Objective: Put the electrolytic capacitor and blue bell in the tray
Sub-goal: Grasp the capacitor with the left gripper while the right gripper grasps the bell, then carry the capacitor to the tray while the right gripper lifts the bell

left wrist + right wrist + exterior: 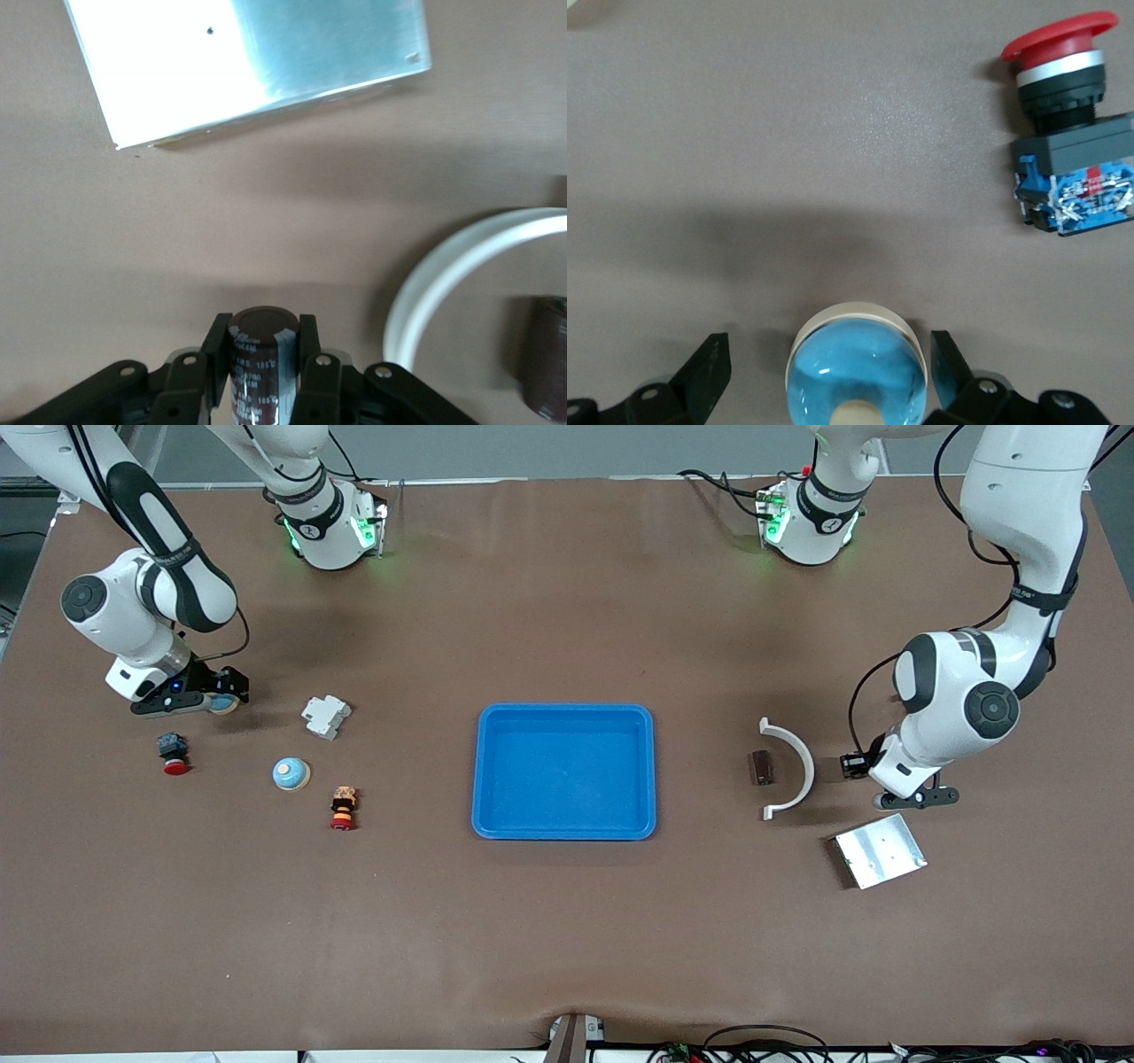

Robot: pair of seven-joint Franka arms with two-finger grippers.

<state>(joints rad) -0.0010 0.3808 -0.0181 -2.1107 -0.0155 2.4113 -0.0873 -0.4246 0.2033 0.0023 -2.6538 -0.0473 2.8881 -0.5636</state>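
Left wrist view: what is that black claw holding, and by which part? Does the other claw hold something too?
The left gripper is shut on a dark cylindrical electrolytic capacitor, clamped across its sides. The right gripper is open, straddling a blue domed bell without gripping it.

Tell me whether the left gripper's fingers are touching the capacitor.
Touching. The left wrist view shows both fingers pressed against the sides of the electrolytic capacitor, no gap.

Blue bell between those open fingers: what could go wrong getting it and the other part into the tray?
1. The blue bell is round and smooth. The right gripper stands open around it, so it might squirt out as the fingers close.
2. The left gripper is shut on the capacitor. Carried low, it might bump the white curved piece lying between it and the tray.
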